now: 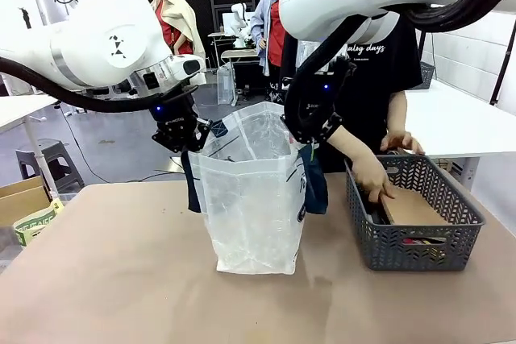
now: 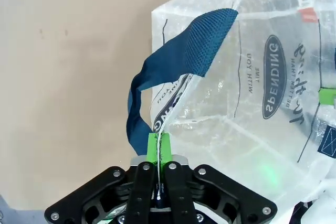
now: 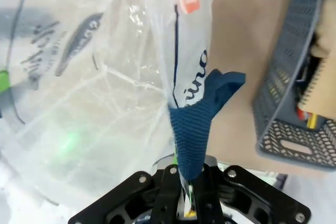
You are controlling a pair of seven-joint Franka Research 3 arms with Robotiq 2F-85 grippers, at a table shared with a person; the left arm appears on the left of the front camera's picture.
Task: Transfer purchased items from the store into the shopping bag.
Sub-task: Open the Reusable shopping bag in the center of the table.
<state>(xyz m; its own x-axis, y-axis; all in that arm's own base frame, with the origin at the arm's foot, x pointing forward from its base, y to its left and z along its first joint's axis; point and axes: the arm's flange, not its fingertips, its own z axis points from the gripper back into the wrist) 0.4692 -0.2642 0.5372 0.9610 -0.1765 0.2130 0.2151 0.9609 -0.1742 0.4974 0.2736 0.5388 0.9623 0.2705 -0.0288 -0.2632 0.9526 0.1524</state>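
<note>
The shopping bag (image 1: 254, 199), translucent whitish plastic with navy straps and dark print, stands upright at the table's middle with its mouth held apart. My left gripper (image 1: 192, 141) is shut on the bag's left rim; the left wrist view has the green pads (image 2: 157, 148) pinching the plastic edge beside a hanging navy strap (image 2: 173, 66). My right gripper (image 1: 310, 138) is shut on the right rim, with a navy strap (image 3: 197, 124) running down between its fingers. The purchased items (image 1: 411, 209) lie in the grey basket (image 1: 415, 239), where the person's hands (image 1: 375, 179) reach in.
The grey lattice basket stands on the table right of the bag and appears in the right wrist view (image 3: 294, 82) with a brown pad and coloured packets inside. Bare tan tabletop (image 1: 121, 279) spreads left and in front. A cardboard box (image 1: 24, 207) sits off the table's left edge.
</note>
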